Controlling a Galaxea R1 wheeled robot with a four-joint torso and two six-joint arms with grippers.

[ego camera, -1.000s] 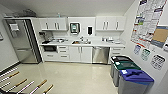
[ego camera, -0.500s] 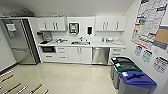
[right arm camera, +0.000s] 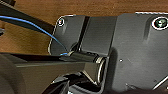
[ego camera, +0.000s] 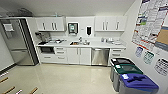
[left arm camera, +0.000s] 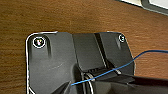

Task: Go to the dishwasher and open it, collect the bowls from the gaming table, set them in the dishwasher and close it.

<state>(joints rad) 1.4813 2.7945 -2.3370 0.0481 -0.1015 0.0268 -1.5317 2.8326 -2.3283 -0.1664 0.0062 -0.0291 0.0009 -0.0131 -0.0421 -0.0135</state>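
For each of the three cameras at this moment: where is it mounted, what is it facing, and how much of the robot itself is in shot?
Head: high on the robot, facing a kitchenette with the closed dishwasher, fridge and bins.
Left wrist: on the left arm, looking at a brown wood-grain surface past the robot's dark plate.
Right wrist: on the right arm, same brown surface, plate and jointed bar.
Shared: both wrist views show the wood surface and a blue cable.

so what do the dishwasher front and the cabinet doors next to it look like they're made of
The under-counter dishwasher with the silvery front looks like brushed stainless steel: grey metallic sheen with soft vertical reflections. The white flat cabinet doors beside it look like painted or laminated board, matte and uniform, with slim metal-looking handles; which exactly cannot be told.
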